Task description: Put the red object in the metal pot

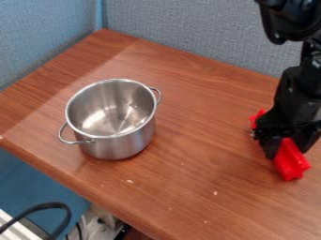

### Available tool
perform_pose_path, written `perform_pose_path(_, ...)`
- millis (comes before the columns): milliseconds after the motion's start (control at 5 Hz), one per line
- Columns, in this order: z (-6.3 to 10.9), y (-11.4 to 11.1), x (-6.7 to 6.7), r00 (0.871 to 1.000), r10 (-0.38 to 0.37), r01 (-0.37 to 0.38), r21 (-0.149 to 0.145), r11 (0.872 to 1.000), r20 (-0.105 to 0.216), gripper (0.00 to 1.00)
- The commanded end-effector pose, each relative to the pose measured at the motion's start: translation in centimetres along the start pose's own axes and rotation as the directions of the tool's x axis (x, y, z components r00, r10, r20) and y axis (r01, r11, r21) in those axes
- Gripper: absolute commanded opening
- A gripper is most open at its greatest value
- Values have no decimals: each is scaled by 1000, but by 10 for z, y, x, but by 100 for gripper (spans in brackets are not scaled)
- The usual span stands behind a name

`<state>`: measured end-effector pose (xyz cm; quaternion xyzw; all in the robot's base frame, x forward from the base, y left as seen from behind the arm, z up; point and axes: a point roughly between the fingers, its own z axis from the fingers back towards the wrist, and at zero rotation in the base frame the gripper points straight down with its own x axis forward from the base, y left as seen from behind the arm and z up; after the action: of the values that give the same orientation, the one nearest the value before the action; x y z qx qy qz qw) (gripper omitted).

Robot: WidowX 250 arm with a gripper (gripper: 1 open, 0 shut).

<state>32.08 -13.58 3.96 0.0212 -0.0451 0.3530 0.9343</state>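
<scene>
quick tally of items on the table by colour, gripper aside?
Red: 1, the red block
Silver: 1, the metal pot
Total: 2

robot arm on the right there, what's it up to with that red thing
The gripper is pointing straight down over the red object, its fingers straddling the block over the wooden table near the right edge. Whether the jaws are already squeezing it, or have begun to lift it, is hard to tell from this view. The metal pot stands empty toward the left, well apart from the block, so carrying it over is yet to come.
</scene>
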Motion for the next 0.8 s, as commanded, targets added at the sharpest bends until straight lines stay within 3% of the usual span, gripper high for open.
perform_pose_path(0, 20, -17, 4, 997, -69, 70, -51, 996, 18, 0)
perform_pose_path(400, 6, -6, 24, 1000, -14, 15, -45, 999, 19, 0)
perform_pose_path(600, 13, 6, 34, 999, -43, 44, -44, 998, 18, 0)
